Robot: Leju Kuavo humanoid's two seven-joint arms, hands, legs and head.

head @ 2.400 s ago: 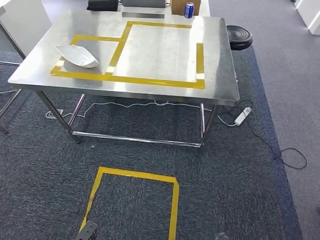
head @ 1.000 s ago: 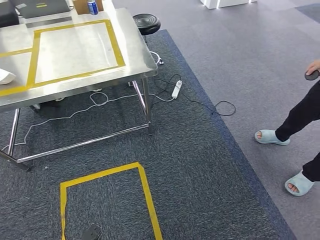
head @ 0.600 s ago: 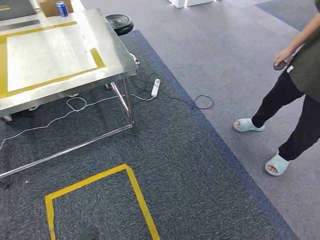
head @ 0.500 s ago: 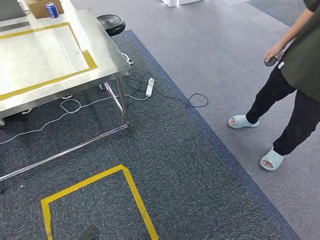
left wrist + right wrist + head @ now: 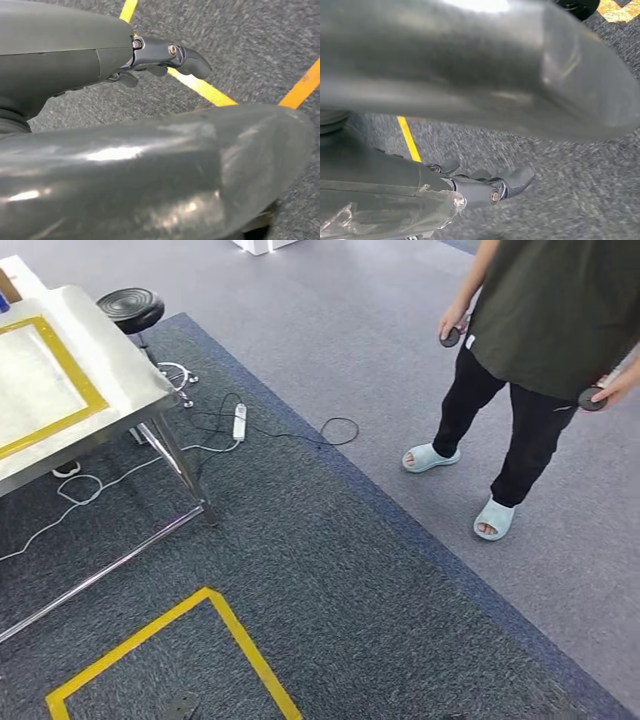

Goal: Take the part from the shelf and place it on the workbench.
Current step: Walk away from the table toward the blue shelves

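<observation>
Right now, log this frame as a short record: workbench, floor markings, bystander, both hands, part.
workbench: steel workbench at the left of the head view, yellow tape outline on top
stool: black stool beside the far corner
floor: yellow tape square on dark carpet; power strip with cables
person: person standing at right, a dark round object in each hand
left hand: left hand above the carpet, holding nothing
right hand: right hand above the carpet, holding nothing
part: cannot tell where it is

No text, label, brand or number can be read on anything here.
</observation>
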